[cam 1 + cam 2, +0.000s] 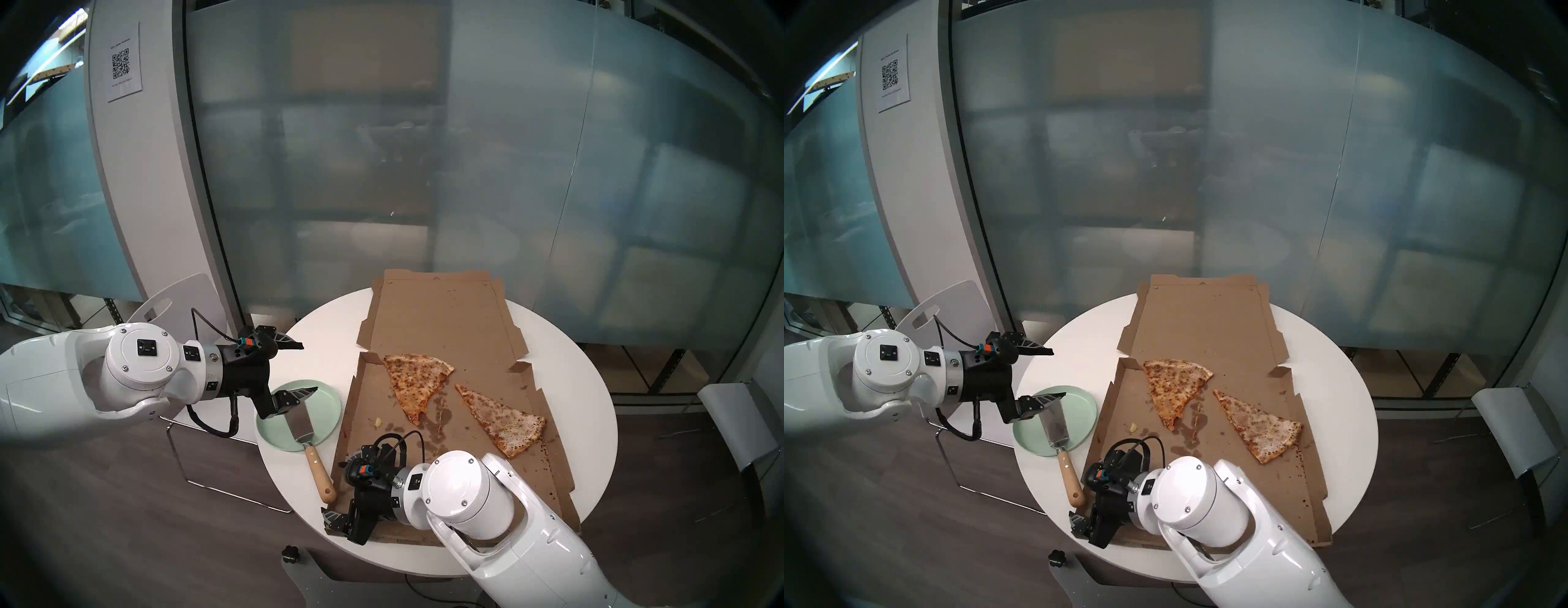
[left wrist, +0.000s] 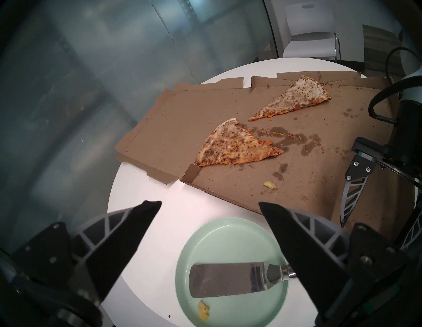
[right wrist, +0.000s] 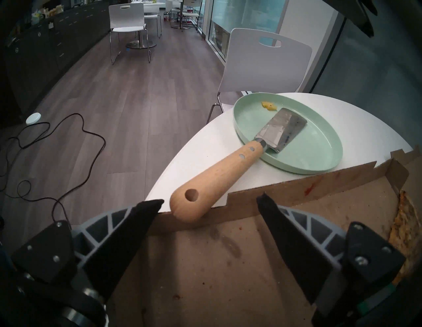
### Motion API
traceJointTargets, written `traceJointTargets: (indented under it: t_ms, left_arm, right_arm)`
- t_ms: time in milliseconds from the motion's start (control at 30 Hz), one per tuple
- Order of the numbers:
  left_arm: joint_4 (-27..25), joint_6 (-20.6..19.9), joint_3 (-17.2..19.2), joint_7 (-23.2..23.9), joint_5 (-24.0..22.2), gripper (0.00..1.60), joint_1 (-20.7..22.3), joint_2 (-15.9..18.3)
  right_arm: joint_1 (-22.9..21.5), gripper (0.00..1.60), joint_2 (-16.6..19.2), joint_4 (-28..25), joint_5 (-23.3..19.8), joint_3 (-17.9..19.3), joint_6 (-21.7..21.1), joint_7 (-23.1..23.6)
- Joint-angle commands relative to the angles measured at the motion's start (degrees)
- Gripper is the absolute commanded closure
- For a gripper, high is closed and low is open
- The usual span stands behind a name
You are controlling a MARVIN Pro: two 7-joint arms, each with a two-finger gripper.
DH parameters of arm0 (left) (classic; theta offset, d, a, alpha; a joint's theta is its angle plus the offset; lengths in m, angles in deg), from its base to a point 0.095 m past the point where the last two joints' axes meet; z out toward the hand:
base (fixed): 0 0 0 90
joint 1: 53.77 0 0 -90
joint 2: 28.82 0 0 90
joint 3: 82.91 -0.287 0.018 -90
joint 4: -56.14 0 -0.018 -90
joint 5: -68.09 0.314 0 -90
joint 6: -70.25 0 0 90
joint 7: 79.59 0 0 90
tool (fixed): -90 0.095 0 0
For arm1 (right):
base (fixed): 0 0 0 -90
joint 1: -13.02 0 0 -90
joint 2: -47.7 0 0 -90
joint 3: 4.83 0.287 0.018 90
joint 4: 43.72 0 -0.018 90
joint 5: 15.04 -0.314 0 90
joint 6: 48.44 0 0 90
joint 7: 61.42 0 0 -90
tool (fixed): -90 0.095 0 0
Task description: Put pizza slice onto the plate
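The pizza slice (image 1: 502, 418), long with pale cheese, lies on the right of the open pizza box (image 1: 441, 331); it also shows in the left wrist view (image 2: 294, 97). The mint-green plate (image 1: 324, 405) sits on the table left of the box. A spatula (image 1: 316, 460) rests with its steel blade in the plate (image 3: 315, 146) and the end of its wooden handle (image 3: 217, 182) on the box's left wall. My left gripper (image 1: 303, 367) hangs open over the plate's far side. My right gripper (image 3: 210, 200) is open just behind the handle's end, holding nothing.
A wider, browner slice (image 1: 413, 382) lies in the box near its left wall. A cheese crumb (image 2: 204, 311) sits in the plate. The round white table (image 1: 564, 382) stands against a glass wall, with a white chair (image 3: 262, 66) on the left and another chair (image 1: 738, 429) on the right.
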Motion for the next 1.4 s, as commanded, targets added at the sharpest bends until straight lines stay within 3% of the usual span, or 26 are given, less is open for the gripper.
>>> traceJointTargets:
  t_ms: [0, 133, 400, 900, 1067, 1100, 1233, 1367]
  left_arm:
    - [0.08, 0.03, 0.77, 0.1, 0.02, 0.0, 0.77, -0.14]
    - [0.08, 0.03, 0.77, 0.1, 0.02, 0.0, 0.77, -0.14]
    - [0.09, 0.02, 0.78, 0.13, 0.02, 0.0, 0.77, -0.14]
    - [0.09, 0.01, 0.79, 0.14, 0.02, 0.0, 0.77, -0.14]
    - [0.09, 0.01, 0.79, 0.14, 0.02, 0.0, 0.77, -0.14]
    - [0.09, 0.01, 0.79, 0.13, 0.02, 0.0, 0.77, -0.14]
    - [0.09, 0.01, 0.79, 0.13, 0.02, 0.0, 0.77, -0.14]
    - [0.09, 0.02, 0.79, 0.13, 0.02, 0.0, 0.77, -0.14]
  right_arm:
    - [-0.8, 0.21, -1.4, -1.87, -0.2, -0.63, 0.03, 0.05]
    - [-1.18, 0.21, -1.45, -2.18, -0.12, -1.04, -0.31, 0.33]
    - [-1.94, 0.4, -1.15, -1.31, 0.46, -1.8, -0.89, 0.91]
    - [-2.13, 0.43, -1.06, 0.42, 0.75, -1.77, -0.61, 0.76]
    - [-2.1, 0.55, -1.08, 0.34, 0.71, -1.71, -0.71, 0.78]
    - [-2.07, 0.67, -1.11, 0.3, 0.68, -1.66, -0.73, 0.75]
    - [-2.04, 0.8, -1.18, 0.34, 0.58, -1.57, -0.7, 0.69]
    - [-2.08, 0.8, -1.22, 0.33, 0.51, -1.48, -0.69, 0.59]
